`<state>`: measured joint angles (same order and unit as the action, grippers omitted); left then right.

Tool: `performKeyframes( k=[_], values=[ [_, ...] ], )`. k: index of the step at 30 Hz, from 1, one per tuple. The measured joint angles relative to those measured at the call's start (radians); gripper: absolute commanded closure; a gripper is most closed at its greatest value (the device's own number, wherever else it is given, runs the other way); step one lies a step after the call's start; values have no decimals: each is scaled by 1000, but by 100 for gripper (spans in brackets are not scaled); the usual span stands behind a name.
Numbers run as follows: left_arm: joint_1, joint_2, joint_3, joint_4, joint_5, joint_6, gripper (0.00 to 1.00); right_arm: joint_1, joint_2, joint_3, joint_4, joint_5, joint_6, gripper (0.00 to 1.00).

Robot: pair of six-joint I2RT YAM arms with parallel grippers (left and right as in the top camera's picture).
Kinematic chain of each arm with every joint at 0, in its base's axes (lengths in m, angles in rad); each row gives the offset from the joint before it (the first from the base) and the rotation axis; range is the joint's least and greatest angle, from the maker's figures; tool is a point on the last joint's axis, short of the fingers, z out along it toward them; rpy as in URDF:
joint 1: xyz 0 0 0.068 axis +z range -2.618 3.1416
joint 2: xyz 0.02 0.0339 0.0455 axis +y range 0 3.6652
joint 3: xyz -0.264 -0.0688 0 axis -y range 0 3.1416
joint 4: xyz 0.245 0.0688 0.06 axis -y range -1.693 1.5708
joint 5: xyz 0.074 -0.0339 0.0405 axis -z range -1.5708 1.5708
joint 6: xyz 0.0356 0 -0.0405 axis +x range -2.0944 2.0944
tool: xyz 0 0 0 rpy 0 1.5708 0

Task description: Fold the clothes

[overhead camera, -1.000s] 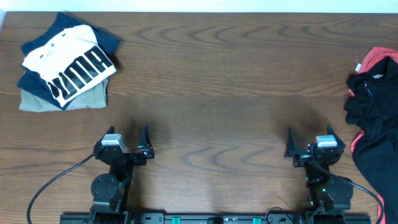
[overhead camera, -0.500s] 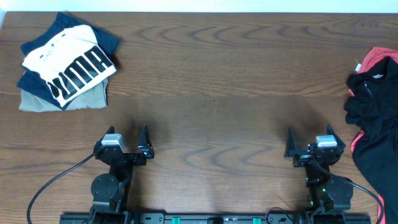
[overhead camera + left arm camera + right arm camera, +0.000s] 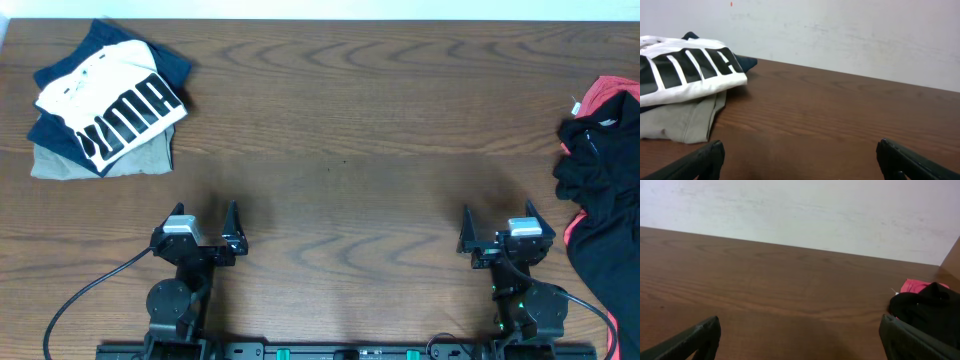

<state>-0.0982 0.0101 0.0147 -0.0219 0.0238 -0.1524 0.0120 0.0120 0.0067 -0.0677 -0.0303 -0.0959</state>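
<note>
The clothes, a white T-shirt (image 3: pixel 110 100) with black block lettering, lies folded at the far left of the table, on top of a stack. The left wrist view shows the T-shirt (image 3: pixel 685 70) at upper left, lettering up. My left gripper (image 3: pixel 206 212) stands open near the front edge, well short of the stack, with nothing between its fingers; in its own view the left gripper (image 3: pixel 800 149) frames bare wood. My right gripper (image 3: pixel 496 214) is open and empty too, at the front right, and the right gripper (image 3: pixel 800 322) also looks onto bare wood.
Under the T-shirt lie a navy blue garment (image 3: pixel 170 62) and a beige one (image 3: pixel 140 158). A loose heap of black and red clothing (image 3: pixel 600 190) covers the right edge of the wooden table (image 3: pixel 340 130); the heap (image 3: pixel 930 305) shows in the right wrist view. A pale wall stands behind.
</note>
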Motion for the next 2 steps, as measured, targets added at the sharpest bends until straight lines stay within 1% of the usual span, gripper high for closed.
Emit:
performKeyframes(
  k=[2],
  values=[
    [0,0,0,0,0,0,2,0,0,0,0,0,0,1]
  ],
)
